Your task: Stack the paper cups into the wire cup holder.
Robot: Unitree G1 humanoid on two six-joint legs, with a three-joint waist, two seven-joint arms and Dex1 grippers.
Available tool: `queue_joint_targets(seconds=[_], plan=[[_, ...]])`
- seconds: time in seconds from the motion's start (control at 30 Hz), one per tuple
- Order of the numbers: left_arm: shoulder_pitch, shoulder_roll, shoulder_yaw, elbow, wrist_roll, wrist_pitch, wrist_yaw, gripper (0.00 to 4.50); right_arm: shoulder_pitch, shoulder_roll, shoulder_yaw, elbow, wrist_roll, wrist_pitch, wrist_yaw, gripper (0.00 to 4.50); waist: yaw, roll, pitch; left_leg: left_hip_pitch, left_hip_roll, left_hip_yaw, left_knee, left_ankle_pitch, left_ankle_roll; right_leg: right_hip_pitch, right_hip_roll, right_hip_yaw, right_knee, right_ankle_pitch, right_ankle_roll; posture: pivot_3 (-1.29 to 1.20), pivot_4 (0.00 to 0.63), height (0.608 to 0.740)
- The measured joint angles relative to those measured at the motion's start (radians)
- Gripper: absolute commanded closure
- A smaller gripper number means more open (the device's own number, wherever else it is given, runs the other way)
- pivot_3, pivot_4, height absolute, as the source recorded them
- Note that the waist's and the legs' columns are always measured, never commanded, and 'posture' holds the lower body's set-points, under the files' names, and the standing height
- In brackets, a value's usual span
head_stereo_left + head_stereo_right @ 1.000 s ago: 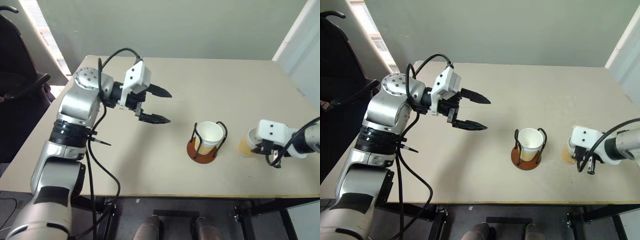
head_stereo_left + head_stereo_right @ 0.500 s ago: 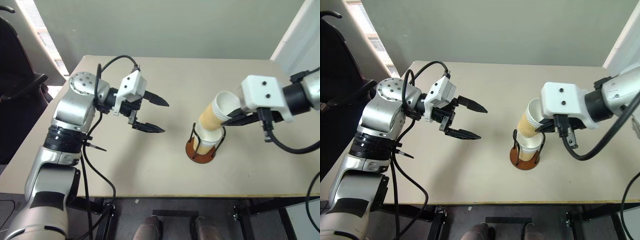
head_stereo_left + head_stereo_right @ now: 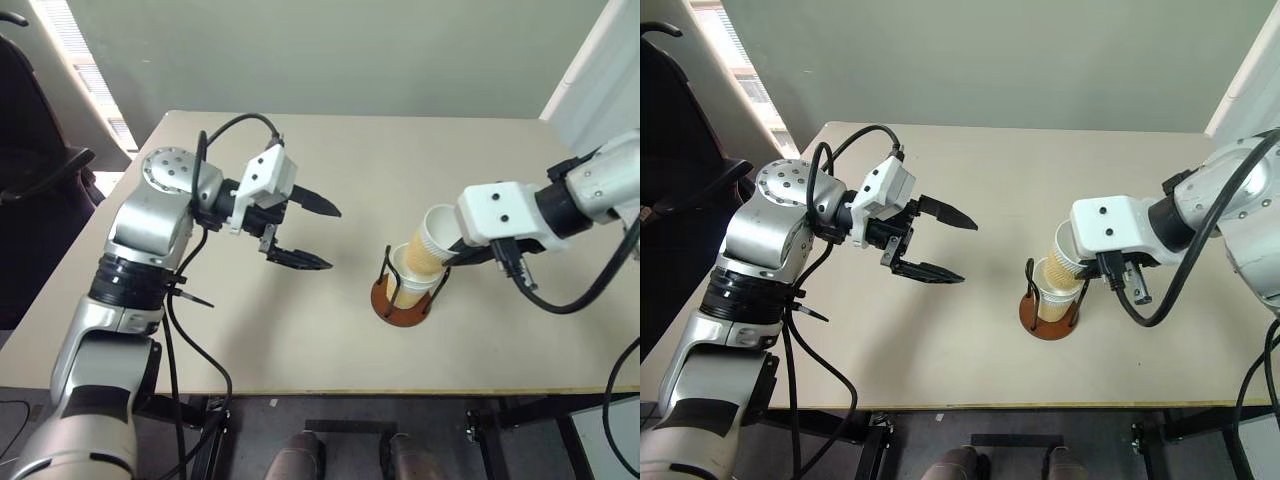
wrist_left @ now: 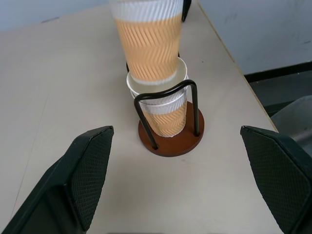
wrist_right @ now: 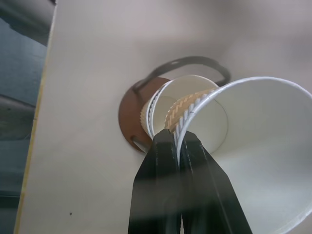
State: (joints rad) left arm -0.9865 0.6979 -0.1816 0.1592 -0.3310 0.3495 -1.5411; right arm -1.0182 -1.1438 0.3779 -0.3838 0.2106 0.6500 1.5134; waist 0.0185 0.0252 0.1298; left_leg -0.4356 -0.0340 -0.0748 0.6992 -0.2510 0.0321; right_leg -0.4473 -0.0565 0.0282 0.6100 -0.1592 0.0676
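text: none readable | labels: none | brands: none | numbers: none

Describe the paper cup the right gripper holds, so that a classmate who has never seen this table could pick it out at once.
On the beige table stands a wire cup holder with a reddish-brown base. Cups already sit upright inside it. The wanted paper cup hangs tilted just above them, its wall pinched by the right gripper, its bottom entering the nested cup.

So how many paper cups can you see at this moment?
3. Two nested cups sit upright in the wire cup holder; the other cup is pinched by its rim in the right gripper, tilted, bottom entering the nested cups. Another nested inside could be hidden.
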Motion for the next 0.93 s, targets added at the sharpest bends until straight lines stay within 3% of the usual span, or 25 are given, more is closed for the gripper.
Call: queue_joint_targets(seconds=[0.37, 0.57, 0.8, 0.93], plan=[[0.005, 0.000, 0.000, -0.002, -0.002, 0.001, 0.004, 0.00, -0.072, 0.120, -0.018, 0.040, 0.012, 0.107, -0.030, 0.18, -0.002, 0.000, 0.000, 0.000, 0.000, 0.000, 0.000, 0.000, -0.001, 0.000, 0.000, 0.000, 0.000, 0.000, -0.002, 0.00, 0.150, 0.740], [0.025, 0.013, 0.034, 0.016, -0.008, 0.028, 0.073, 0.00, -0.088, 0.157, -0.246, 0.145, 0.098, 0.321, -0.186, 0.18, 0.000, 0.000, 0.000, 0.000, 0.000, -0.001, -0.001, 0.001, -0.001, 0.000, 0.000, -0.001, 0.000, -0.001, -0.004, 0.00, 0.150, 0.740], [0.081, 0.111, 0.158, 0.074, -0.011, 0.101, 0.205, 0.00, 0.257, 0.157, -0.491, 0.158, 0.140, 0.416, -0.379, 0.18, 0.000, 0.000, 0.000, 0.000, 0.000, 0.000, -0.003, 0.001, -0.004, -0.002, 0.000, 0.000, 0.000, -0.001, -0.003, 0.00, 0.150, 0.740], [0.145, 0.111, 0.199, 0.072, -0.010, 0.125, 0.299, 0.00, 0.309, 0.192, -0.585, 0.182, 0.137, 0.388, -0.500, 0.18, 0.000, 0.000, 0.000, 0.001, 0.000, -0.001, -0.003, 0.002, -0.006, -0.001, 0.001, 0.000, 0.001, 0.000, -0.003, 0.00, 0.150, 0.740]])
